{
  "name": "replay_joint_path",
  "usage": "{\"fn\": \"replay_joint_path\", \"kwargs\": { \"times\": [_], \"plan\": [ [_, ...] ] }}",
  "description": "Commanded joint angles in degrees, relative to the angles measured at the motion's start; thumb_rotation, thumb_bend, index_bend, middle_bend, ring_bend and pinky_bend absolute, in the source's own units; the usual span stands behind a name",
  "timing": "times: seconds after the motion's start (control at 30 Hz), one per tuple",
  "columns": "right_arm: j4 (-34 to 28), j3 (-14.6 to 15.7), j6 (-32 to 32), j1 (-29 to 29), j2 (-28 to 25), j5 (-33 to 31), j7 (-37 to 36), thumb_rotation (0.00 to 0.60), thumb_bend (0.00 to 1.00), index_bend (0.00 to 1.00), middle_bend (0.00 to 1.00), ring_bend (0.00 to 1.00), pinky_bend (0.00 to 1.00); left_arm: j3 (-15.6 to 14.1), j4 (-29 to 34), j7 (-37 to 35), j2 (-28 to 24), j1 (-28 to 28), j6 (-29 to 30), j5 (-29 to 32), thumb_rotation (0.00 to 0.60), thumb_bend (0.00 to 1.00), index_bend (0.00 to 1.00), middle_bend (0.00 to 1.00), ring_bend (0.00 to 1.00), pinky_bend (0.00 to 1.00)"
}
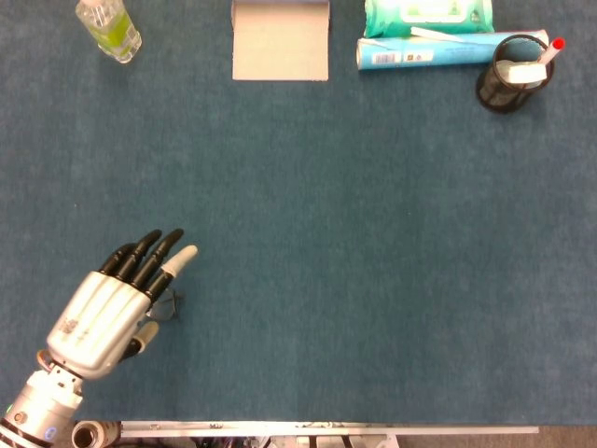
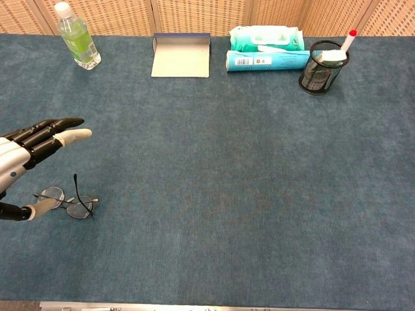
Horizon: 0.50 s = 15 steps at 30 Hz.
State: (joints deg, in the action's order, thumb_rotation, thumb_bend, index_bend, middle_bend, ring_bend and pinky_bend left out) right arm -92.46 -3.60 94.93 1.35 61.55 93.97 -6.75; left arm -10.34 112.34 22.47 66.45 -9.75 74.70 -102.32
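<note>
Left robot hand (image 2: 26,152) over the surface's (image 2: 214,194) near-left corner, fingers straight and apart, holding nothing. Glasses (image 2: 65,202) lie under it near the left edge: thin dark wire frame, round lenses, one temple sticking up. Thumb tip at the left lens; contact unclear. Wide bare blue felt runs rightward. Right robot hand out of view.

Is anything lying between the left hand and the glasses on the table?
Nothing visible does. In the chest view the left hand hovers open just above the glasses, its thumb alongside the near lens, with only bare blue table around them. From the head view the hand covers most of the glasses.
</note>
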Motion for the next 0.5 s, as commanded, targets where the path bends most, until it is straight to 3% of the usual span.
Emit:
{"fn": "replay_joint_path", "kwargs": {
  "times": [0.03, 0.5],
  "plan": [
    [0.0, 0.0, 0.0, 0.0, 0.0, 0.0, -0.1, 0.600, 0.10, 0.47, 0.41, 0.30, 0.31, 0.0, 0.4, -0.4, 0.3, -0.3, -0.8, 0.3, 0.600, 0.24, 0.00, 0.00, 0.00, 0.16],
    [0.1, 0.0, 0.4, -0.2, -0.1, 0.2, -0.4, 0.600, 0.10, 0.47, 0.41, 0.30, 0.31, 1.7, 2.1, -0.9, 2.0, -2.6, -5.4, 3.6, 0.600, 0.24, 0.00, 0.00, 0.00, 0.16]
  ]
}}
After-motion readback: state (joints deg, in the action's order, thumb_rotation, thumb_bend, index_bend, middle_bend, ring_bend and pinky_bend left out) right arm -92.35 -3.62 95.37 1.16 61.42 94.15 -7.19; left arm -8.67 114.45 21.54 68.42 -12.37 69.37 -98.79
